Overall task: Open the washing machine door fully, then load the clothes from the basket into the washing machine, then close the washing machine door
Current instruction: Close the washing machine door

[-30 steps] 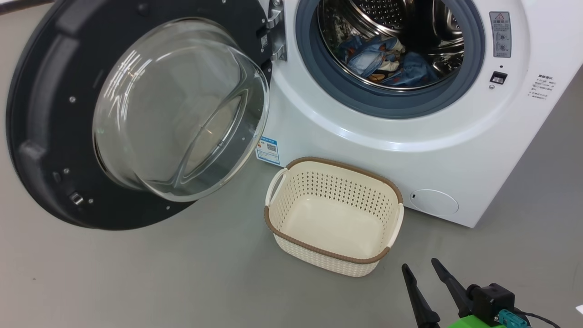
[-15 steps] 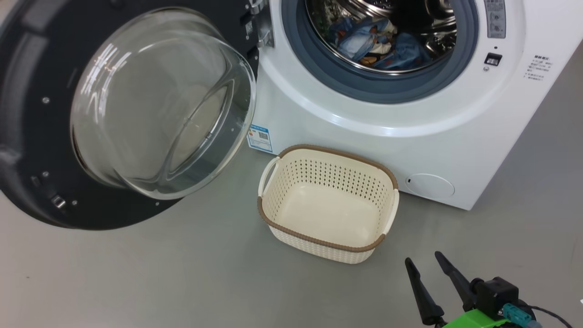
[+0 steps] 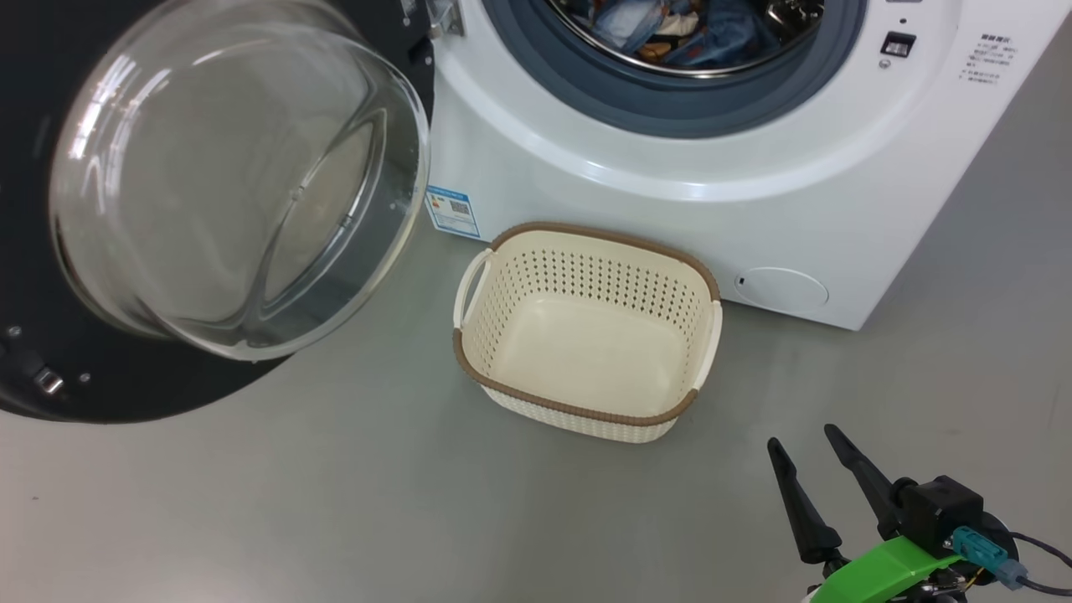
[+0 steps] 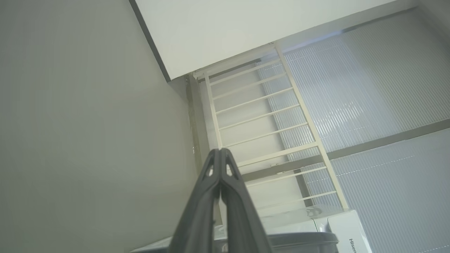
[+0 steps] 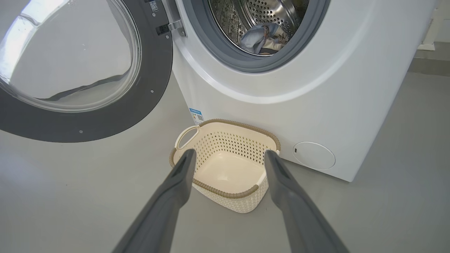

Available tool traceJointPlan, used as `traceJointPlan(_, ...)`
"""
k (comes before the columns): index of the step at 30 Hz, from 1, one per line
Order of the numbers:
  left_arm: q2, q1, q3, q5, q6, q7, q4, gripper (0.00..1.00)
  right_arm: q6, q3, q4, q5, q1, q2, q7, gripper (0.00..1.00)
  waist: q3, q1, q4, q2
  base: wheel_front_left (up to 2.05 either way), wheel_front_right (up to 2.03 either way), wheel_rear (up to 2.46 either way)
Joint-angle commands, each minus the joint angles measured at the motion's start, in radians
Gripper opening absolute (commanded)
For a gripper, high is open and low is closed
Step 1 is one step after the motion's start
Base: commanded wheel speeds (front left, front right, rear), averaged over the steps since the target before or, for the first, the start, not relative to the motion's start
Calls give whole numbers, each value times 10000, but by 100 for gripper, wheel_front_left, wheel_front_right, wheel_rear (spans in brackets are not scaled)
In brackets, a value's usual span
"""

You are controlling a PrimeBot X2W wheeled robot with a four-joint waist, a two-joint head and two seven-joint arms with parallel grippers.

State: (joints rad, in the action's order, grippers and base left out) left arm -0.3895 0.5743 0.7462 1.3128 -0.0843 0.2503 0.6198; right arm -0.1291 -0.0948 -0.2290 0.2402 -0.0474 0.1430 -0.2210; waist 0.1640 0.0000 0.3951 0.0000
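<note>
The washing machine (image 3: 670, 201) (image 5: 316, 88) stands with its door (image 3: 33, 318) (image 5: 105, 112) swung wide to the left, glass bowl bulging toward me. Light-blue clothes (image 3: 662, 25) (image 5: 258, 37) lie inside the steel drum. On the floor before the machine sits the cream basket (image 3: 586, 414) (image 5: 225, 193), with nothing in it. My right gripper (image 3: 806, 442) (image 5: 228, 156) hovers open well above the floor, this side and right of the basket, nothing between its fingers. My left gripper (image 4: 220, 151) is shut and empty, pointing about level towards a white rack and wall panel.
Grey floor (image 3: 335, 502) spreads around the basket and under the door. A blue label sticker (image 3: 452, 211) and round filter cap (image 3: 780, 291) mark the machine's lower front. In the left wrist view a white rack (image 4: 263, 116) stands against a ribbed wall panel.
The head view has shifted, so the machine and basket sit higher and further left in the picture. My right gripper stays open, at the lower right of the picture.
</note>
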Motion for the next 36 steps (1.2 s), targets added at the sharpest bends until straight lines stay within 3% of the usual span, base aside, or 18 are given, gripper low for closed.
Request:
traceJointPlan(1,-775,212,151,146,-102,285,-47,0,-16,-231,335,-131,-294,122,50,100,211,0,-152,0,0,0,0)
traceJointPlan(12,-1029,246,234,531,-140,986,388,0,-16,-184,669,-197,-423,292,300,100,616,0,-688,0,0,0,0)
traceJointPlan(24,-792,209,156,688,-232,1241,471,0,-16,-98,954,-217,-352,396,426,100,900,0,-963,0,0,0,0)
traceJointPlan(36,-662,-21,-164,979,-237,2410,85,0,-16,-188,885,-199,-389,335,462,100,873,0,-941,0,0,0,0)
